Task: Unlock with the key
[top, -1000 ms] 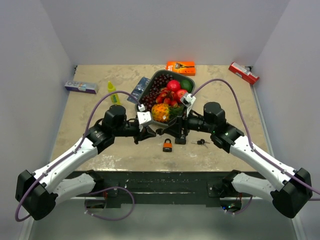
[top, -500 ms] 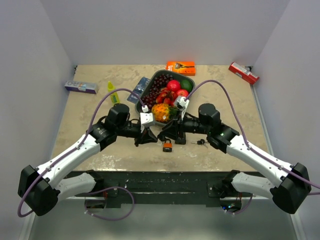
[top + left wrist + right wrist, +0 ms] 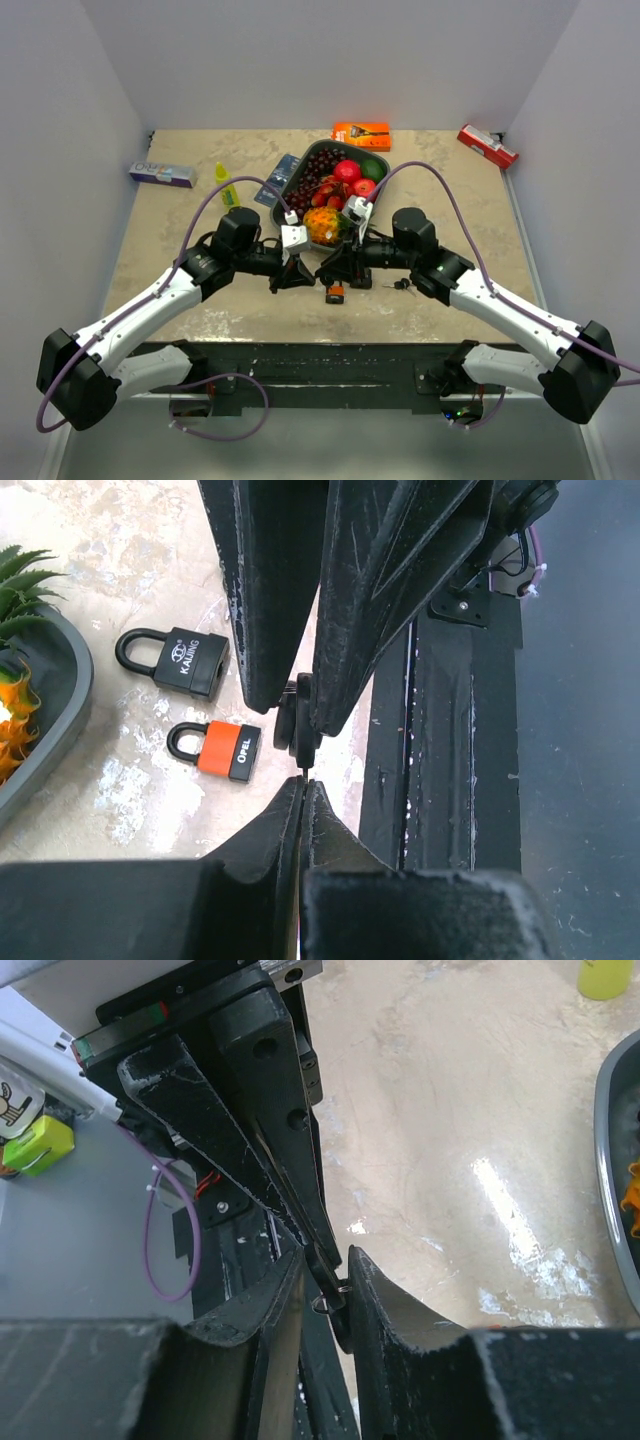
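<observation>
While the two arms meet nose to nose well above the front of the worktop, the key hangs in the air between them. The right pincer is clamped on its dark head, with the little ring poking out below. The left pincer has its tips closed to a thin slit right at the key's other end. I cannot tell whether the blade actually sits in that slit.

That uncertainty looks to me like the main danger. If the right side lets go before the left truly has hold, the key drops, and it hangs close to the worktop's near edge, so it could fall out of reach. A shallow pinch on the blade could also let the key swivel and spoil its aim at a keyhole.

Two locks lie below, the orange padlock and the black padlock beside it. I see nothing that shows which one this key fits.
</observation>
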You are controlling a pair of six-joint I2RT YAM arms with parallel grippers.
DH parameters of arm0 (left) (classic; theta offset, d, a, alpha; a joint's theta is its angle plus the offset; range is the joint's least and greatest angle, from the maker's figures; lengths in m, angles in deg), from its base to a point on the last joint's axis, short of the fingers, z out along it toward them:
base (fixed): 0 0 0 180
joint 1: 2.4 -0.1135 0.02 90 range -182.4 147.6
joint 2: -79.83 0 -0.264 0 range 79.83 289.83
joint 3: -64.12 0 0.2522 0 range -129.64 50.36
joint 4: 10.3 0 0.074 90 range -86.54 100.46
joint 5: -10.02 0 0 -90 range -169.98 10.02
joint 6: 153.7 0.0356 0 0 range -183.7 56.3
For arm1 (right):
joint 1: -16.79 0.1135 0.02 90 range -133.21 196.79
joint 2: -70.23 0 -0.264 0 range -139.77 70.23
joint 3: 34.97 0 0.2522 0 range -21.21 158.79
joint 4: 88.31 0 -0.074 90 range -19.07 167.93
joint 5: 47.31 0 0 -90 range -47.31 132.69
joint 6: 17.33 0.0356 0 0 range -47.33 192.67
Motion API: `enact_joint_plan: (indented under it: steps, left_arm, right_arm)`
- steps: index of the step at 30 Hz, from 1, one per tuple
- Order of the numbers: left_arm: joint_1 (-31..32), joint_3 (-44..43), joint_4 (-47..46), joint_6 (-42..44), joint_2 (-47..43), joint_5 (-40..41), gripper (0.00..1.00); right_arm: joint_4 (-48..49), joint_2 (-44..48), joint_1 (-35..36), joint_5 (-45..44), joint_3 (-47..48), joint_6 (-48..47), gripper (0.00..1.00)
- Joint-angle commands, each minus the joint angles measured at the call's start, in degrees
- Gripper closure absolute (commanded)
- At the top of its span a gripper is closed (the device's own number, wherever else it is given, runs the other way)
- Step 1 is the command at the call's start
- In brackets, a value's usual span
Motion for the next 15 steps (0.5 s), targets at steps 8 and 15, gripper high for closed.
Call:
enact_joint_plan:
  steps: [8,15]
  left_arm:
    - [0.2,-2.2,-2.2,-1.3,-1.2,0.0,1.00]
    - [-0.2,-1.9,-2.4,-1.5,-1.8,-0.2,1.00]
  right_arm:
    - [-1.4,0.3,0.7,0.9,-0.3,-2.4,0.72]
    - [-1.1,0.2,1.0,0.8,-0.5,-2.5,0.69]
